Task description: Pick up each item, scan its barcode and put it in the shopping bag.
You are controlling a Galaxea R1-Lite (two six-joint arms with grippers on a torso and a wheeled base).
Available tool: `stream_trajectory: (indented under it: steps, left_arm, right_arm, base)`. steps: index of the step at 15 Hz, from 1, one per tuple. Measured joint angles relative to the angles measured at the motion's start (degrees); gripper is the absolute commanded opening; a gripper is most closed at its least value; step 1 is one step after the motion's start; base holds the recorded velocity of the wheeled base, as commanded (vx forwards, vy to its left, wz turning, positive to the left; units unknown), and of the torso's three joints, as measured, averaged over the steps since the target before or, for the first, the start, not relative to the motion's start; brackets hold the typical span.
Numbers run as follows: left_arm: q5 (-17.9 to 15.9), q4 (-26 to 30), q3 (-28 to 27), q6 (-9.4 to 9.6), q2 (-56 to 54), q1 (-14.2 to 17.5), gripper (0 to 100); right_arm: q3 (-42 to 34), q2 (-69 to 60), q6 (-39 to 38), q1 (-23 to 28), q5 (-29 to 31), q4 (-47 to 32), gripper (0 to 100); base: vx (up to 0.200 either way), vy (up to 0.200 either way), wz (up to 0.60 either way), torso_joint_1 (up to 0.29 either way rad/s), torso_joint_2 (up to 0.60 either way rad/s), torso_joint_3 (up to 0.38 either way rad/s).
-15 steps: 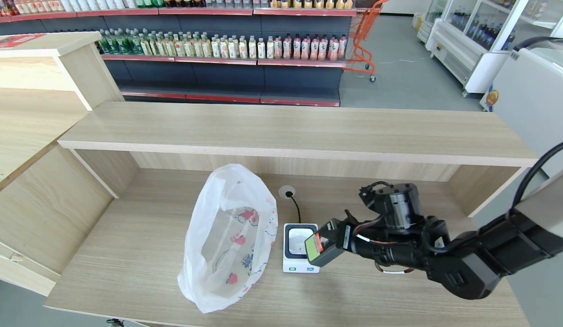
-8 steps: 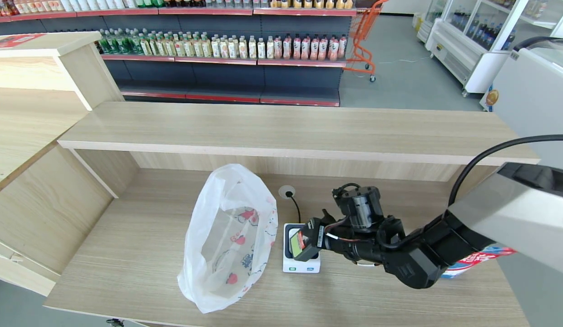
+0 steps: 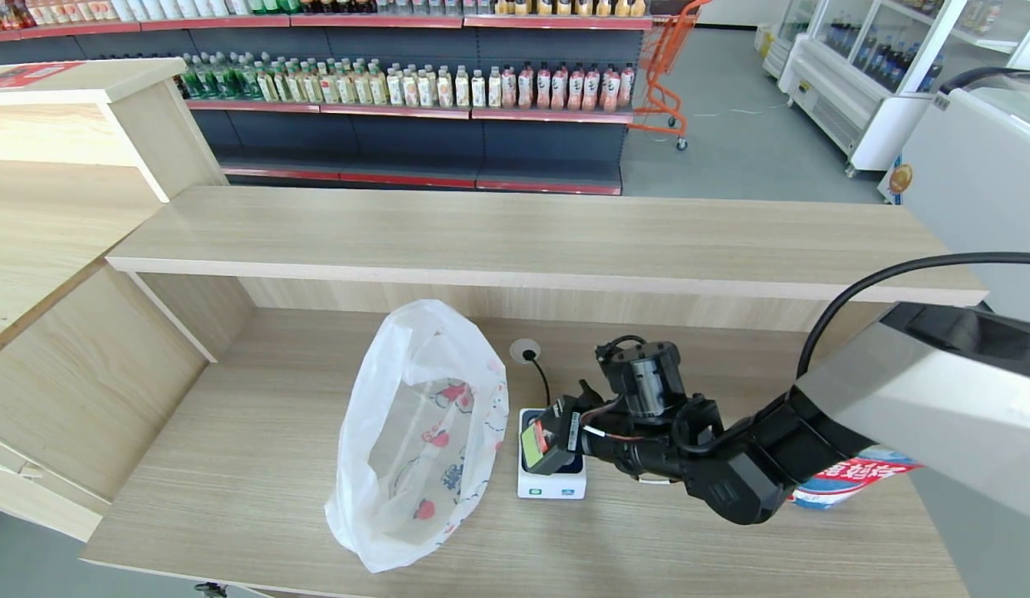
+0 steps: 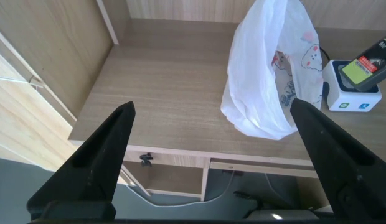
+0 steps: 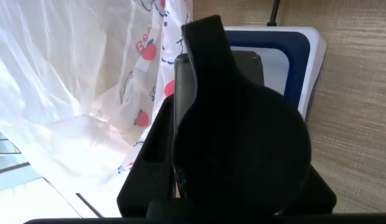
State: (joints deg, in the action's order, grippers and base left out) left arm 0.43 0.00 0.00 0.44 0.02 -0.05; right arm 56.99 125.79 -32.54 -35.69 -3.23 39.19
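Right gripper (image 3: 556,432), jaws clenched on a small green-and-red labelled item (image 3: 534,446), holds it over the scanner (image 3: 551,486) and covers most of its window. The shopping bag (image 3: 415,432), mouth open, stands just beside the scanner at its 9 o'clock. A black cable (image 3: 541,378) leaves at 12 o'clock. A printed packet (image 3: 847,480) lies at 3 o'clock, partly hidden by the right arm. Left gripper (image 4: 211,106), jaws released and empty, hangs above the counter (image 4: 168,99) edge.

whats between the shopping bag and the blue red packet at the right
In the head view, the scanner sits beside the shopping bag, with the right gripper holding a green-faced item over it; its arm spans the rest toward the packet.
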Motion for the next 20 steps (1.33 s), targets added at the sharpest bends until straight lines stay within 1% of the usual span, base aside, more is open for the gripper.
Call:
stream_trajectory:
  steps: [3,6,7,9,11,12,14,16,17,18,19,20]
  left_arm:
    - [0.0,0.0,0.0,0.00,0.0,0.0,100]
    - [0.0,0.0,0.0,0.00,0.0,0.0,100]
    - [0.0,0.0,0.0,0.00,0.0,0.0,100]
    - [0.0,0.0,0.0,0.00,0.0,0.0,100]
    - [0.0,0.0,0.0,0.00,0.0,0.0,100]
    - [0.0,0.0,0.0,0.00,0.0,0.0,100]
    - [0.0,0.0,0.0,0.00,0.0,0.0,100]
    - [0.0,0.0,0.0,0.07,0.0,0.0,100]
    - [0.0,0.0,0.0,0.00,0.0,0.0,100]
    - [0.1,0.0,0.0,-0.01,0.0,0.0,100]
    - [0.1,0.0,0.0,-0.34,0.0,0.0,100]
    - [0.1,0.0,0.0,-1.12,0.0,0.0,100]
  right_arm:
    - [-4.9,-5.4,-2.7,2.2,-0.9,-0.1,0]
    - [-10.0,-13.7,-3.2,7.3,-4.1,0.1,0]
    - [-11.4,-16.9,-2.0,8.7,-4.6,-0.2,0]
    - [-13.9,-24.0,4.4,10.6,-5.1,0.0,0]
    - [-18.5,-31.7,17.1,11.9,-5.7,-0.1,0]
    - [-21.4,-35.5,21.0,12.3,-6.0,-0.1,0]
    - [-26.5,-42.3,26.0,12.7,-6.1,-0.6,0]
    - [-29.5,-48.9,27.9,13.1,-6.1,-6.1,0]
    - [-30.0,-52.1,28.2,13.3,-6.1,-10.4,0]
    - [-30.1,-55.6,28.2,13.6,-6.1,-15.5,0]
    - [-30.0,-58.9,28.1,13.8,-6.2,-20.8,0]
    - [-29.7,-62.0,26.9,13.9,-6.2,-25.8,0]
  base:
    - [0.000,0.000,0.00,0.000,0.00,0.000]
    - [0.000,0.000,0.00,0.000,0.00,0.000]
    - [0.000,0.000,0.00,0.000,0.00,0.000]
    - [0.000,0.000,0.00,0.000,0.00,0.000]
    - [0.000,0.000,0.00,0.000,0.00,0.000]
    - [0.000,0.000,0.00,0.000,0.00,0.000]
    - [0.000,0.000,0.00,0.000,0.00,0.000]
    - [0.000,0.000,0.00,0.000,0.00,0.000]
    - [0.000,0.000,0.00,0.000,0.00,0.000]
    - [0.000,0.200,0.00,0.002,-0.01,0.007]
    - [0.000,0.200,0.00,0.002,0.00,0.007]
    - [0.000,0.200,0.00,-0.012,0.00,0.002]
